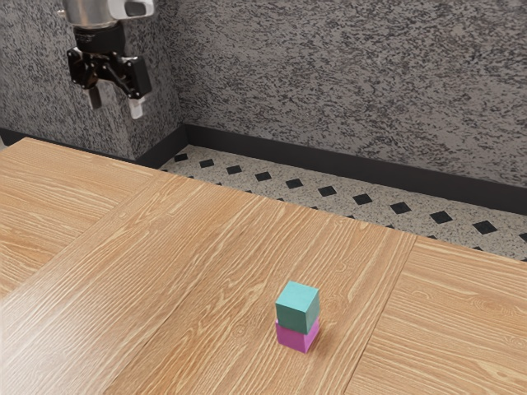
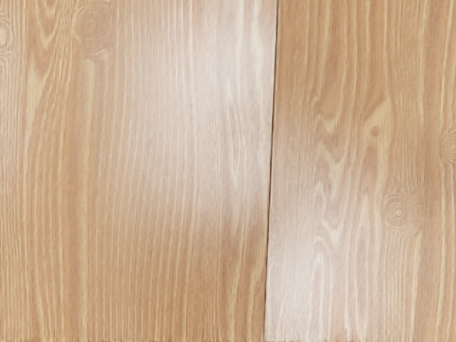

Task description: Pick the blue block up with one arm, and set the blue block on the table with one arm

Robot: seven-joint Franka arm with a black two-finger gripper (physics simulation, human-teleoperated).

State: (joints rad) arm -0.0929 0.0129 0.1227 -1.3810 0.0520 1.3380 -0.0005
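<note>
Pale wooden desk (image 1: 198, 247), its boards covered in wavy, streaky grain, spreads below the hand (image 1: 116, 105), with thin straight seams dividing the surface. On it, well apart from the hand and toward the exterior view's right, is the blue block (image 1: 297, 306), a smooth, plain cube with crisp edges, its top a light turquoise and its sides a deeper teal. It sits upright on the pink block (image 1: 296, 335), touching it, so the two make a small, neat stack lower than the hand. The pink block has flat, matte-looking sides and rests directly on the wood, between two of the seams, with a soft, faint shadow beside it.

The hand is up in the air, wide, its fingers spread with a clear gap between them. Its black linkages look angular and jointed; one finger is dark, the other ends in a pale tip. Above it comes the arm (image 1: 88, 11), rounded and silvery grey with a glossy white part. Straight under the hand, the wrist view shows long, fine grain lines, a few ringed knots, a dark seam and milky patches of sheen.

Behind the hand stands a wall (image 1: 346, 74) with a rough, mottled grey texture, edged by dark, flat skirting (image 1: 329, 163). Beyond the desk, the floor (image 1: 272, 188) is speckled stone-grey with rows of black diamonds.
</note>
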